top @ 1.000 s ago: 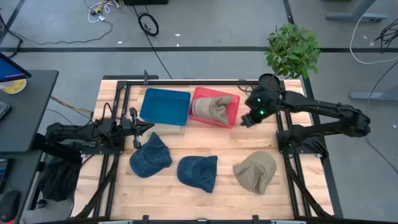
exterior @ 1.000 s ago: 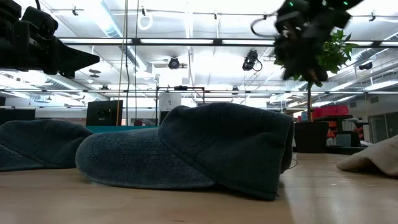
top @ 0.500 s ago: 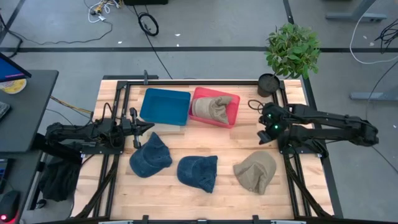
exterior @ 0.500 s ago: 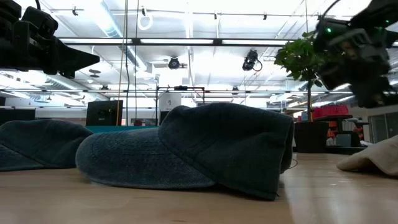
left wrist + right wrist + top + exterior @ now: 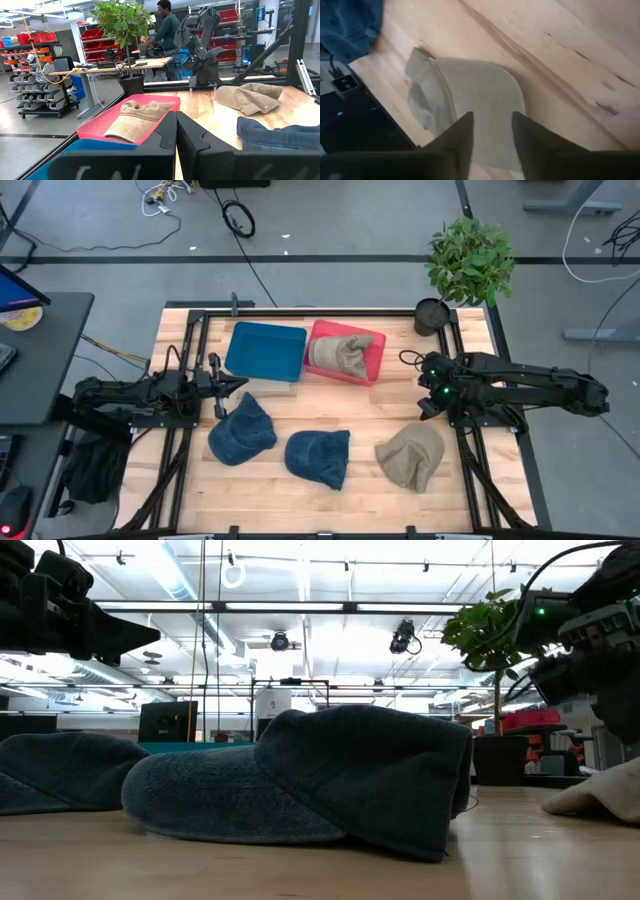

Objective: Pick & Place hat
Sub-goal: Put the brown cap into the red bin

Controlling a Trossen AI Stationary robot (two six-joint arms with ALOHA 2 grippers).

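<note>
A wooden tabletop (image 5: 360, 405) fills the middle of the high view. In its upper middle sit a blue bin (image 5: 265, 351) and, touching it on the right, a pink bin (image 5: 345, 352) holding a folded tan hat (image 5: 338, 352). A potted plant (image 5: 470, 262) stands at the upper right corner. Along the lower half lie two dark blue hats, one at lower left (image 5: 241, 430) and one at lower centre (image 5: 318, 457), with only a narrow gap between them.

The loose tan hat (image 5: 411, 454) lies at the lower right of the tabletop. The right pincer (image 5: 427, 407) hangs just above and slightly right of it in the frame, not touching it; in the right wrist view its fingers (image 5: 457, 137) are spread, with nothing between them, and the hat (image 5: 465, 107) lies directly beyond them.

The left pincer (image 5: 222, 387) rests at the left edge, near the first blue hat, its fingers (image 5: 162, 137) pressed together.
</note>
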